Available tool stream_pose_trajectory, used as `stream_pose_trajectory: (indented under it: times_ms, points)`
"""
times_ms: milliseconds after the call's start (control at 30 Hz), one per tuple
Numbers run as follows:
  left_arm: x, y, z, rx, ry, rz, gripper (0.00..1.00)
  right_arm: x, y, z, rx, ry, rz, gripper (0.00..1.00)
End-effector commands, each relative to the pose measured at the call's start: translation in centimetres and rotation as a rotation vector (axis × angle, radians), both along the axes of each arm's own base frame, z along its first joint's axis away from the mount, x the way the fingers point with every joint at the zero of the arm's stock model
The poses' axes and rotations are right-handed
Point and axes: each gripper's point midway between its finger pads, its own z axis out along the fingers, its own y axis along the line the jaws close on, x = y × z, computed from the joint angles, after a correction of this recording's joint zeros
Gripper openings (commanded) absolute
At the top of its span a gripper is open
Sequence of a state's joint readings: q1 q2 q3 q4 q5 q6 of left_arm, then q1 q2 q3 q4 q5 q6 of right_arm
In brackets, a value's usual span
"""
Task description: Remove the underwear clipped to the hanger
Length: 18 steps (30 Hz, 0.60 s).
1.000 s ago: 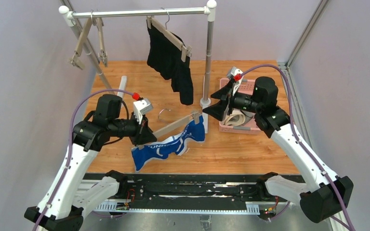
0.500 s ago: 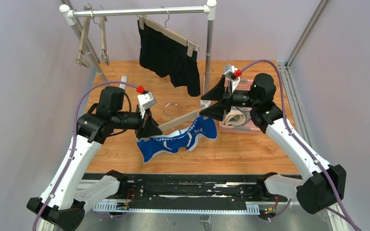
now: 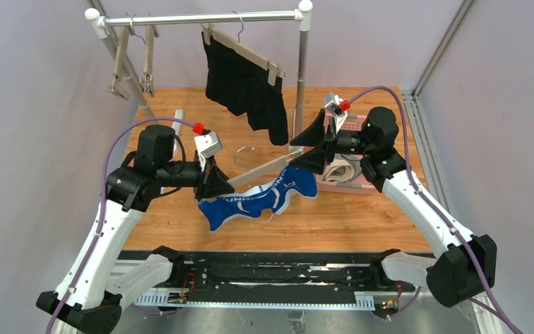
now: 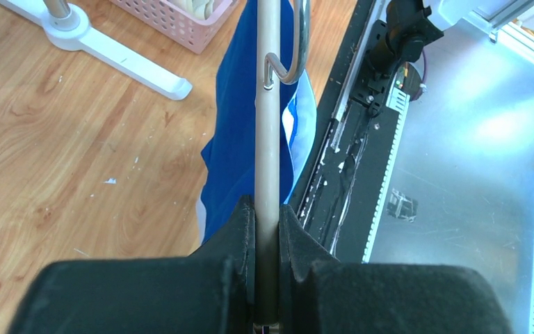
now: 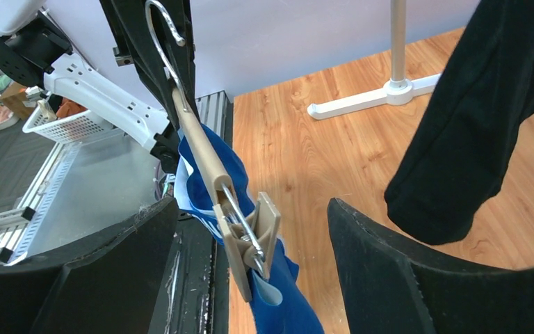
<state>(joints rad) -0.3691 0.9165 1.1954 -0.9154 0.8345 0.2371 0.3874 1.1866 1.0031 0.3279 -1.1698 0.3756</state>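
The bright blue underwear (image 3: 261, 200) hangs from a beige clip hanger (image 3: 259, 171) held low over the table. My left gripper (image 3: 217, 186) is shut on the hanger's bar (image 4: 269, 125), with the blue underwear (image 4: 240, 118) hanging beside it. My right gripper (image 3: 299, 149) is open, its fingers on either side of the hanger's end clip (image 5: 250, 243), which still pinches the blue underwear (image 5: 285, 306). The black underwear (image 3: 245, 87) is clipped to a second hanger on the rail. The grey underwear with a beige waistband (image 3: 338, 170) lies in the pink basket (image 3: 351, 186).
Two empty clip hangers (image 3: 132, 62) hang at the rail's left end. The rail's right post (image 3: 300, 83) stands just left of my right gripper. The black underwear (image 5: 473, 118) hangs close to my right finger. A white rack foot (image 3: 175, 122) lies at the left.
My right gripper stayed close to the hanger's clip end, still open. My left gripper lifted the hanger and blue underwear slightly. The black underwear swung on the rail.
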Motion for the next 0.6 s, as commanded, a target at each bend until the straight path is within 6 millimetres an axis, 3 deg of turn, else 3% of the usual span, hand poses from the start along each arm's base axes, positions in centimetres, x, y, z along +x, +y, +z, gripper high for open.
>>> stream_pose_trajectory:
  times_ms: [0, 167, 267, 367, 433, 533, 567]
  points:
    - [-0.3, -0.7, 2.9, -0.069, -0.077, -0.041, 0.00, 0.2, -0.1, -0.2, 0.014, 0.008, 0.014, 0.80]
    - [-0.4, -0.6, 2.6, -0.066, -0.070, -0.037, 0.00, 0.6, 0.1, -0.1, 0.024, 0.015, 0.010, 0.75]
    - [-0.3, -0.6, 2.1, -0.059, -0.057, -0.031, 0.00, 0.7, 0.2, 0.2, 0.033, 0.023, 0.024, 0.63]
    - [-0.2, -0.6, 1.7, -0.052, -0.046, -0.025, 0.00, 0.5, 0.3, 0.6, 0.043, 0.026, 0.040, 0.34]
    - [0.0, -0.6, 1.7, -0.048, -0.046, -0.016, 0.00, 0.4, 0.3, 0.7, 0.043, 0.024, 0.042, 0.03]
    - [0.5, -0.6, 2.2, -0.059, -0.059, 0.002, 0.00, 0.4, 0.2, 0.5, 0.038, 0.018, 0.033, 0.01]
    - [0.6, -0.7, 2.4, -0.064, -0.065, 0.005, 0.00, 0.5, 0.2, 0.5, 0.036, 0.019, 0.025, 0.05]
